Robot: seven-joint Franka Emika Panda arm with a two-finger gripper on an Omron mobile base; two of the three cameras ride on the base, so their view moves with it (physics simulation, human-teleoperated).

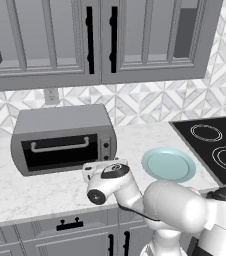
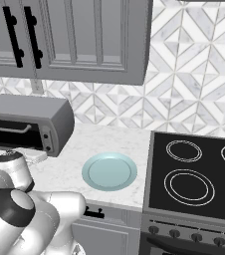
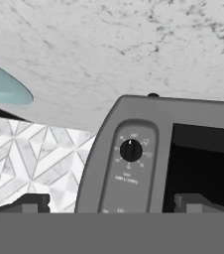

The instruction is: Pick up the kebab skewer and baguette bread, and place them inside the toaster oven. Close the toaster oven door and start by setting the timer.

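Grey toaster oven point(image 1: 62, 137) on the marble counter point(image 1: 30, 190) under the cabinets, toaster oven door point(image 1: 57, 150) shut, gripper point(image 3: 111, 202) spread wide and empty by its knob point(image 3: 131, 150), pale blue plate point(image 1: 168, 164) nearby.

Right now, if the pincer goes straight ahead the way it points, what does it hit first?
Probably the toaster oven, at its knob panel: the open pincer has the dial just above the midline between its tips. How far off is unclear.
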